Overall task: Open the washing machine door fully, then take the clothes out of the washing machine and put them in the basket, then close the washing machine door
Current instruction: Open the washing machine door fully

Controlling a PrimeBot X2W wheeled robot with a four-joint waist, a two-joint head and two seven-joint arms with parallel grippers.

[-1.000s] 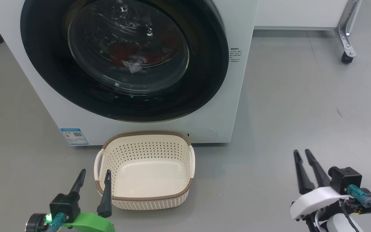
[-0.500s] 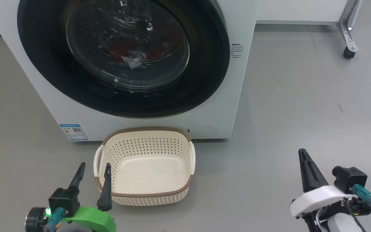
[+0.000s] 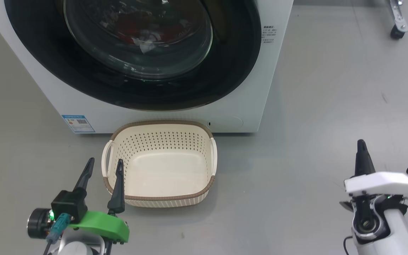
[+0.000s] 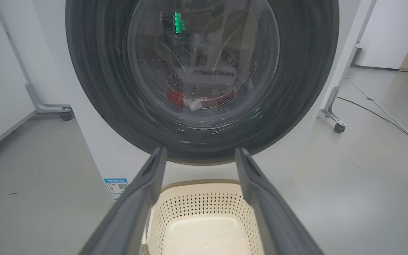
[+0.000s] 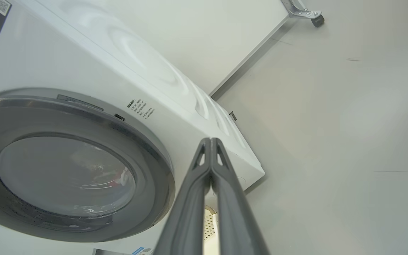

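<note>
Right wrist view shows the right hand [image 5: 211,141] pinched together; head view, the left hand [image 3: 105,161] spread near the basket [image 3: 161,122].

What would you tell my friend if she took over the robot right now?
Left gripper: jaws open, empty, by the basket's near left corner.
Right gripper: jaws shut, empty, out over the floor to the right.
Washing machine door: closed.
Clothes: red, inside the washing machine, behind the glass.
Basket: empty, on the floor in front of the machine.
Done: nothing yet.
Left: open the door fully, move the clothes into the basket, close the door.
</note>
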